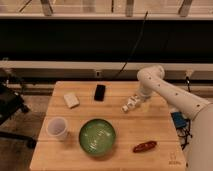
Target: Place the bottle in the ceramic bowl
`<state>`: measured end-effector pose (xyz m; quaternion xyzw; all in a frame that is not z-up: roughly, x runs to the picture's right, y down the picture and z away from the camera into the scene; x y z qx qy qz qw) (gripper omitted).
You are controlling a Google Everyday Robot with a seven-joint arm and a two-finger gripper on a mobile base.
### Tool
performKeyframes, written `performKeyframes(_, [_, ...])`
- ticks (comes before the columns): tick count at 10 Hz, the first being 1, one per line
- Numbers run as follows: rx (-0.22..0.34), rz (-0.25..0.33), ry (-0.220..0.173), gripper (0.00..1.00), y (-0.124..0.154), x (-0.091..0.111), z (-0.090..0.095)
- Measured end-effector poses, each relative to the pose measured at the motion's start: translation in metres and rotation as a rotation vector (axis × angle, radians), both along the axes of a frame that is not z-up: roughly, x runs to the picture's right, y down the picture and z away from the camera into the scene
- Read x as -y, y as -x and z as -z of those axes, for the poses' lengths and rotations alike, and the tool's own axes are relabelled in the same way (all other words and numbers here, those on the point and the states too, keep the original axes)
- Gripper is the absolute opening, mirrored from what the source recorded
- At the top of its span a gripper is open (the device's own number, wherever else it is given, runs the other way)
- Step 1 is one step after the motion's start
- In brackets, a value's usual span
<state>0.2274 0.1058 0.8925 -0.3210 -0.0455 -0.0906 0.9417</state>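
Gripper (139,98) is hanging spread by the table's (150,125) right rear edge, just beside the bottle (129,105) lying there. Jaws should be straddling its body squarely before closing. Ceramic bowl (97,136) is sitting near the front edge.

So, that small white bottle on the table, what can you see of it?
The bottle is small, white, plastic-looking, narrower at one end. It lies on its side, slanted, on the wooden table, right of the black phone, behind and right of the green bowl. The gripper is down at its upper-right end; contact can't be told.
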Motion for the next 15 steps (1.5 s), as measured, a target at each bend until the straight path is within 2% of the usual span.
performKeyframes(7, [0.014,-0.006,0.023,0.78,-0.001,-0.009,-0.005])
performKeyframes(10, [0.003,-0.016,0.026,0.62,-0.003,-0.015,-0.008])
performKeyframes(12, [0.007,-0.021,0.026,0.39,-0.003,-0.017,-0.010])
performKeyframes(15, [0.002,-0.027,0.027,0.10,-0.006,-0.017,-0.011])
